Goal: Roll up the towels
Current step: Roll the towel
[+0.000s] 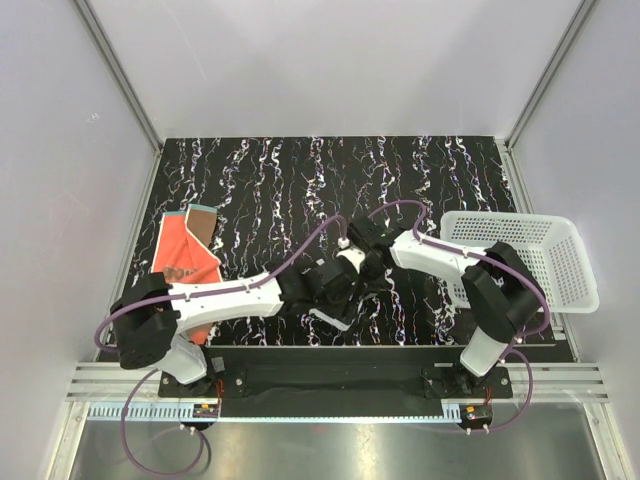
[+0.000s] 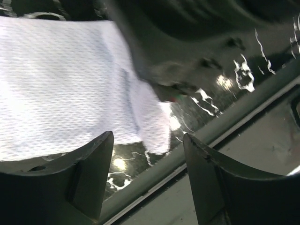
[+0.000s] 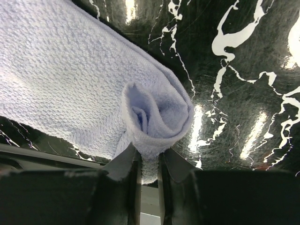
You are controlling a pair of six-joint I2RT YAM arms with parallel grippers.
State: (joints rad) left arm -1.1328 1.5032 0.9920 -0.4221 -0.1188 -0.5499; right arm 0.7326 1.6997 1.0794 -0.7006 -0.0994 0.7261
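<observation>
The white towel [image 3: 70, 79] lies near the table's front edge, partly rolled, with a curled end [image 3: 157, 117] facing the right wrist camera. My right gripper [image 3: 149, 161] is shut on the lower edge of that curled end. In the left wrist view the towel [image 2: 61, 89] lies flat at upper left. My left gripper [image 2: 147, 152] is open just beside its corner and holds nothing. In the top view both grippers, left [image 1: 335, 295] and right [image 1: 357, 265], meet at the table's centre front and hide the white towel. The orange towel [image 1: 185, 252] lies flat at the left, one brownish corner folded over.
A white perforated basket [image 1: 525, 258] stands at the right edge of the black marbled table [image 1: 330, 180]. The table's front metal rail [image 2: 225, 126] runs just under my left gripper. White walls enclose the left, back and right sides.
</observation>
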